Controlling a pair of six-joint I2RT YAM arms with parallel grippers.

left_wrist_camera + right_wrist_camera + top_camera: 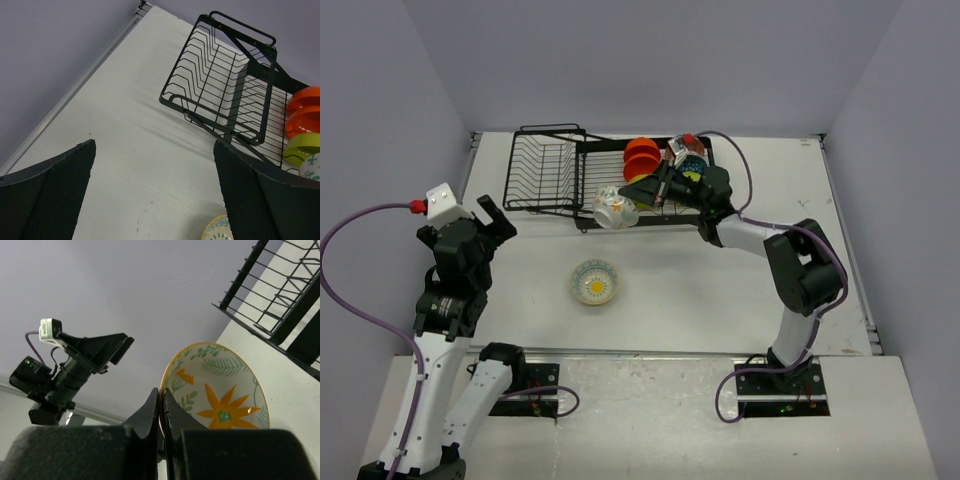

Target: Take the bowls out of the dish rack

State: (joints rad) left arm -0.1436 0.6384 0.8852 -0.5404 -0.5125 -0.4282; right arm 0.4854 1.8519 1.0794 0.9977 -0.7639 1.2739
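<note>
The black wire dish rack (552, 168) stands at the back of the table. Two orange-red bowls (642, 156) stand on edge in it, with a blue speckled bowl (692, 163) partly hidden behind my right arm. My right gripper (638, 196) is shut on the rim of a cream floral bowl (614, 207), held tilted at the rack's front edge. In the right wrist view the fingers (150, 412) pinch that bowl's (220, 390) rim. Another cream and yellow bowl (596, 281) sits upright on the table. My left gripper (492, 222) is open and empty, left of the rack.
The left wrist view shows the rack's empty basket section (225, 95), the orange bowls (305, 112), a lime green bowl (302, 145) and the edge of the table bowl (217, 231). The table's left edge rail (75, 90) runs close by.
</note>
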